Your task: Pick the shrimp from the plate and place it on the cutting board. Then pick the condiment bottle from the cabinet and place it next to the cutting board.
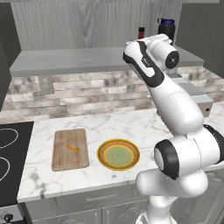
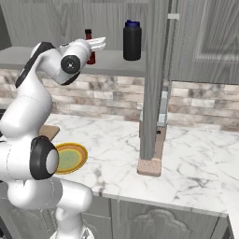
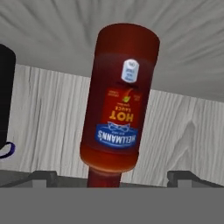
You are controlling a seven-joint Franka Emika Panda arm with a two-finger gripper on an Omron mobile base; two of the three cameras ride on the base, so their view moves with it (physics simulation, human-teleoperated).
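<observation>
Counter [image 1: 131, 124]: white marble, grey-veined, backed by a strip of stone-brick tile; you have a dark cooktop [image 1: 11, 164] at its left end and grey cupboard fronts below its front edge.

Cabinet [image 1: 74, 59]: long grey slab shelf above the tile, wood-grain panel behind it.

Board [image 1: 70, 148]: light wood, lying flat near the counter's front edge, toward the left end by the cooktop.

Shrimp [image 1: 72, 147]: small orange sliver lying on the board, about its middle.

Plate [image 1: 118, 154]: yellow-orange rim, dull green centre, just right of the board and apart from it, near the front edge.

Bottle [image 3: 118, 105]: dark red hot sauce bottle with a blue and orange label, standing on the cabinet toward its right end. In the hand view it shows upside down, dead centre and close.

Black bottle [image 2: 132, 40]: larger cylinder with a blue lid, on the cabinet just right of the red one and apart from it.

Door [image 2: 154, 79]: tall grey cupboard door, open and seen edge-on, hanging above the counter's right part in front of a tan appliance.

Gripper [image 3: 111, 177]: raised to shelf level, pointed at the bottle. Fingers [image 3: 43, 177] spread wide, one to each side of the bottle's neck, gripping nothing.
</observation>
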